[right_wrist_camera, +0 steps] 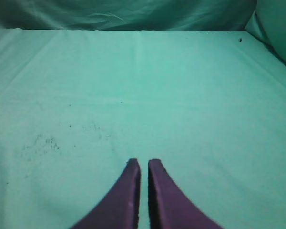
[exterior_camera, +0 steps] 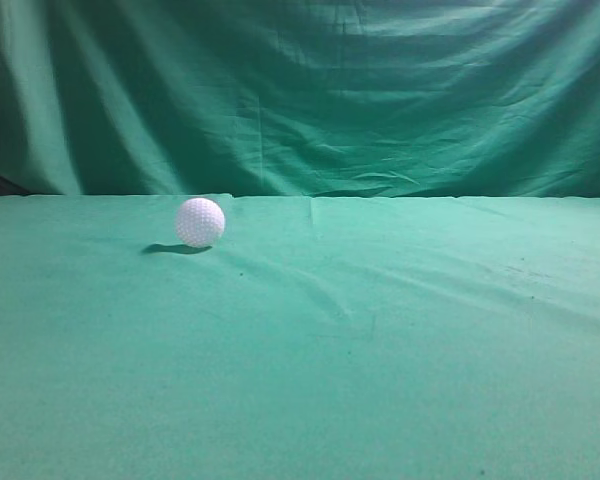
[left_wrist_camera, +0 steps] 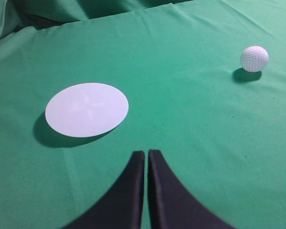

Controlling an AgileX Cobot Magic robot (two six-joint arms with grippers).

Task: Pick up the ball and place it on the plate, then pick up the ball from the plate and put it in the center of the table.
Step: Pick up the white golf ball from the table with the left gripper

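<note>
A small white dimpled ball rests on the green cloth table, left of the middle in the exterior view. The left wrist view shows it at the upper right. A flat white round plate lies on the cloth, left of the ball and apart from it. My left gripper is shut and empty, hovering over bare cloth below the plate and ball. My right gripper is shut and empty over bare cloth. Neither gripper shows in the exterior view.
A darker green backdrop cloth hangs behind the table's far edge. Small dark specks and a faint smudge mark the cloth in the right wrist view.
</note>
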